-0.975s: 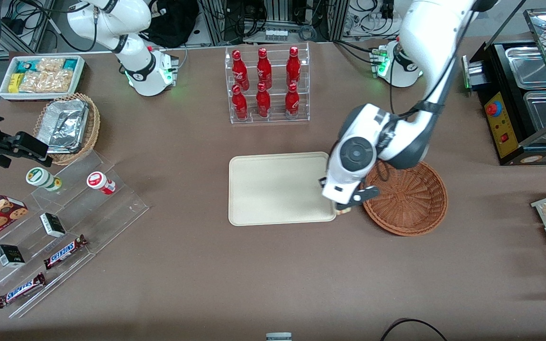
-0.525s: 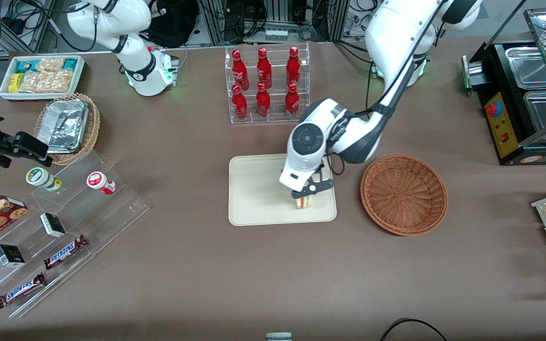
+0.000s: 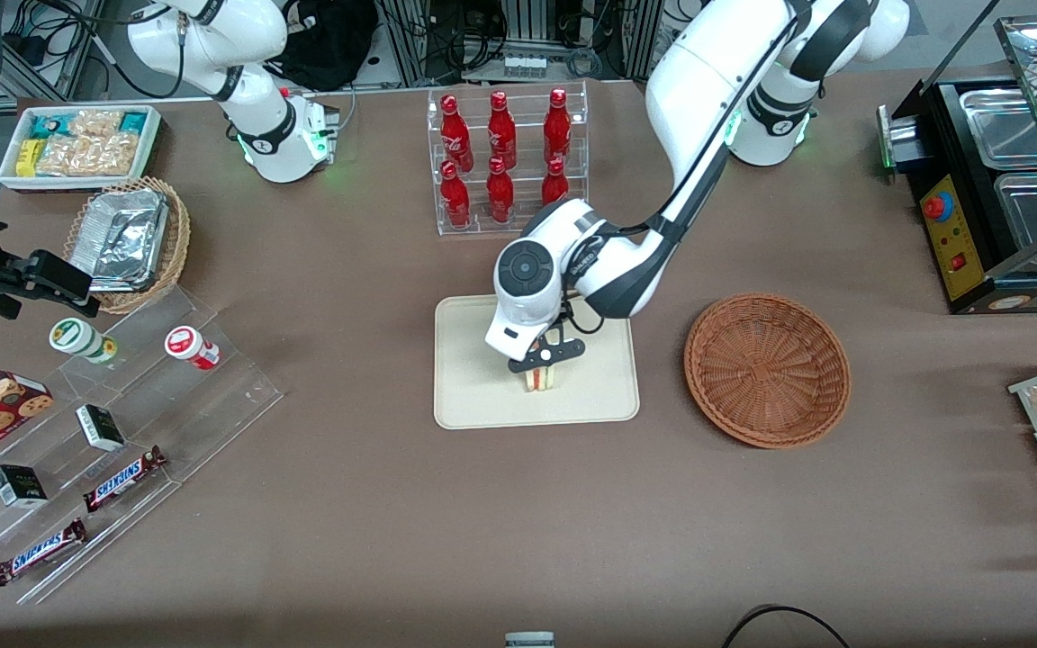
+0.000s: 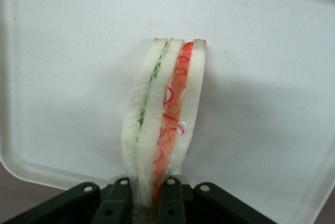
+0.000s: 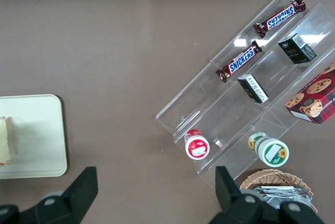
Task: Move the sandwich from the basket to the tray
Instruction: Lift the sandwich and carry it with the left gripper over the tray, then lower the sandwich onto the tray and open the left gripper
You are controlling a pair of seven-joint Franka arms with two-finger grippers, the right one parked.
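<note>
Claw point(image 3: 544, 358) is clamped on the sandwich point(image 3: 543, 377), hanging over the tray point(image 3: 473, 396), nearer the rim facing the front camera than the bottle-rack rim! From the wrist, the sandwich point(image 4: 165, 114) juts straight out from the fingers point(image 4: 121, 195), long axis in line with them, layers on edge, tray point(image 4: 272, 51) beneath. Whether it touches, I can't tell. Basket point(image 3: 767, 369) sits empty toward the working arm's end. Readable writing: SNICKERS bars point(image 5: 239, 61) on the clear stand.
</note>
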